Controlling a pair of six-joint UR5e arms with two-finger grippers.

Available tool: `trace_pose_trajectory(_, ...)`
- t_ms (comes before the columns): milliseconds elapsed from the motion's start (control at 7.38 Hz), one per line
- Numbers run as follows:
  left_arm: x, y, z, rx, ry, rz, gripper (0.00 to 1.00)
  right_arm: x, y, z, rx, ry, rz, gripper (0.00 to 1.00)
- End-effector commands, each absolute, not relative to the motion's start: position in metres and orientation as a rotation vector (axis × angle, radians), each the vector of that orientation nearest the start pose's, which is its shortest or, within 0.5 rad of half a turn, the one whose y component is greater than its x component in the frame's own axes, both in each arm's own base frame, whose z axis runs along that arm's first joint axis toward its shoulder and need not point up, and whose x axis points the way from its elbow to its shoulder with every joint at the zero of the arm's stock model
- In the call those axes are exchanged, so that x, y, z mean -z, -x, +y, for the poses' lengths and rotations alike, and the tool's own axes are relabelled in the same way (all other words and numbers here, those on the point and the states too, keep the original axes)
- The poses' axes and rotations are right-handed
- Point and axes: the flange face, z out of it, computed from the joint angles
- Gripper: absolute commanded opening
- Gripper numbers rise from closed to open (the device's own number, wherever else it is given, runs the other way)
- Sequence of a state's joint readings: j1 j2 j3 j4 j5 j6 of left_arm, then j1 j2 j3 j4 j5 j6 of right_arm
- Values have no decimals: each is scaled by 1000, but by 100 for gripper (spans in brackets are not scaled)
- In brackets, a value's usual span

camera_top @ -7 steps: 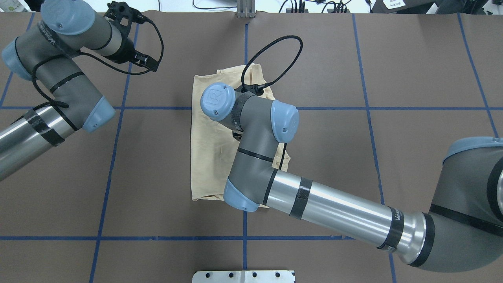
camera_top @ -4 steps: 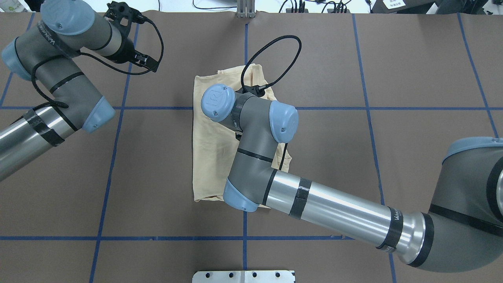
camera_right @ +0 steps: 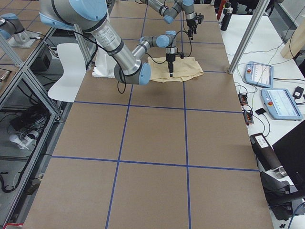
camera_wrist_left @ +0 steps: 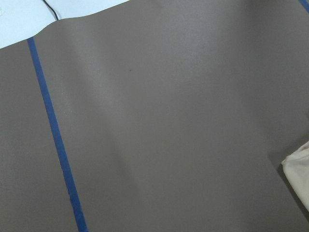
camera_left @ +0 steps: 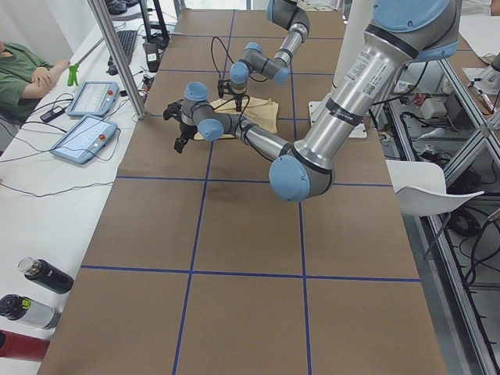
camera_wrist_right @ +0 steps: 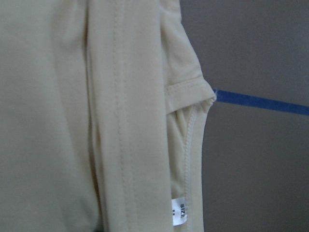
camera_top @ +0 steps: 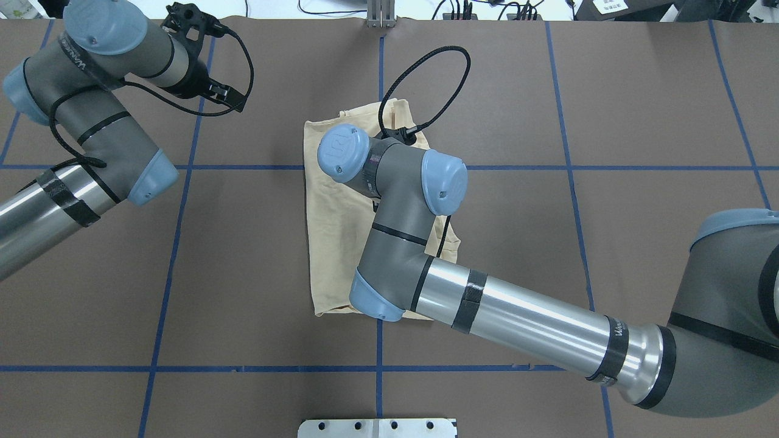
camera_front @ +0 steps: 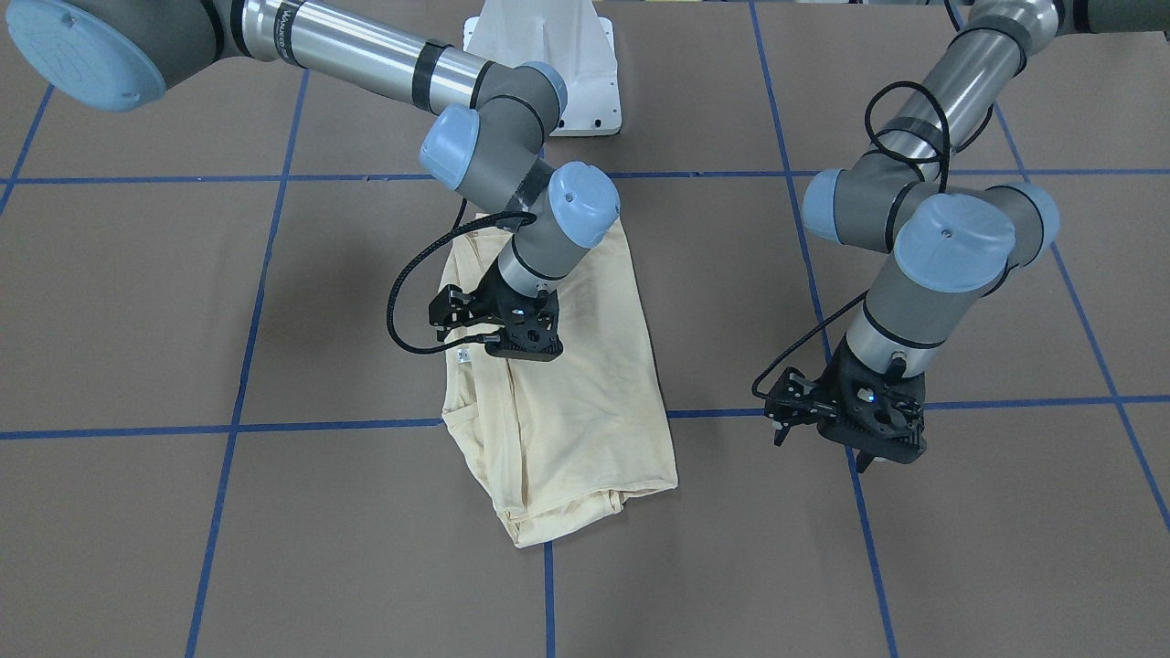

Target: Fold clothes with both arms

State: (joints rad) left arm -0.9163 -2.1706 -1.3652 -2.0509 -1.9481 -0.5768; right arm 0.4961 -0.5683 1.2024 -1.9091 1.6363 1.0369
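T-shirt [camera_front: 585, 411], cream-yellow and thin, lies folded in a long layered stack at the middle of the brown surface [camera_front: 274, 320]. My right fingers [camera_right: 170, 71] point down at it near the white neck label [camera_front: 463, 358], my left fingers [camera_front: 863, 459] hover well aside over bare surface, and both pairs are wide apart. If I pinch only the top layer, or drag with nothing pinning the cloth, the stack could bunch or slide open.

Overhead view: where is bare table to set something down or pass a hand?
Free: the far squares right of the shirt; the near strip before the base plate; the gap between shirt and left arm. Crowded: the centre, right arm over the shirt.
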Motion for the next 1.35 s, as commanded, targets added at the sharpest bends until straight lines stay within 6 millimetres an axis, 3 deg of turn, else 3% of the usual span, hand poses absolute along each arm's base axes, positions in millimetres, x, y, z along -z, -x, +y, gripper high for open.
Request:
trace_pose_trajectory(0, -346, -372, -643, -237, -502, 788, 100, -217, 629, -496, 57, -87, -276, 100)
trace_pose_trajectory(677, -346, -372, -643, -237, -502, 788, 100, -235, 624, -496, 57, -74, -252, 100)
trace_pose_trajectory(813, -346, -373, -644, -237, -501, 787, 100, -261, 603, -501, 70, -70, -235, 100)
trace_pose_trajectory(948, -346, -372, -643, -237, -502, 788, 100, -301, 570, -503, 98, -73, -214, 100)
trace_pose_trajectory(1084, -346, -372, -643, -238, -501, 789, 100, -335, 523, -506, 135, -101, -194, 100)
trace_pose_trajectory(1219, -346, -372, -643, -237, -502, 788, 100, -351, 479, -511, 176, -121, -194, 100)
